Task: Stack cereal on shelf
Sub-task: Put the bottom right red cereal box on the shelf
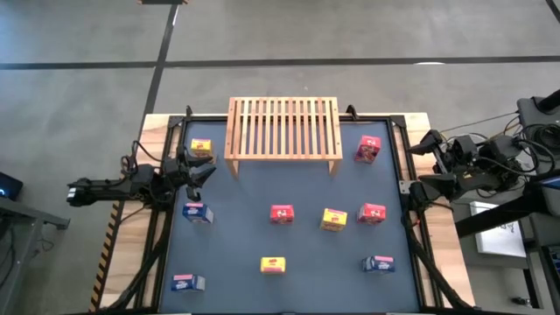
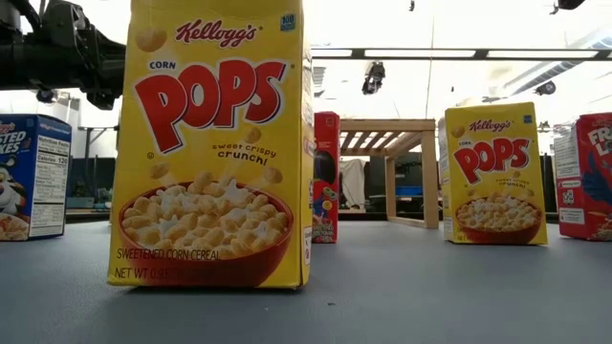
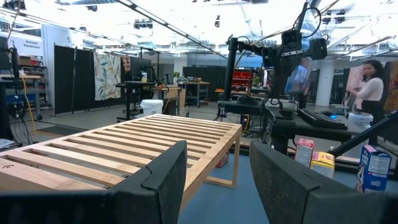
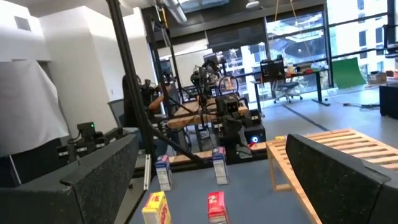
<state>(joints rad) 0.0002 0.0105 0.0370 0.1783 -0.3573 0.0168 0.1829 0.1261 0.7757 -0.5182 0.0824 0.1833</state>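
Left gripper [image 1: 203, 168] seen beside shelf [image 1: 283, 128] — fingers parted, nothing pinched; right gripper [image 4: 217, 180] spread, parked at table edge.

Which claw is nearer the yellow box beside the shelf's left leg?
Left. The left claw sits just below that yellow box; the right claw waits across the table.

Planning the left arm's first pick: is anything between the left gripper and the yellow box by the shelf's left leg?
Nothing visible. In the high view the left gripper hangs open just below the yellow box, with only bare mat between them. The shelf beside it carries no boxes.
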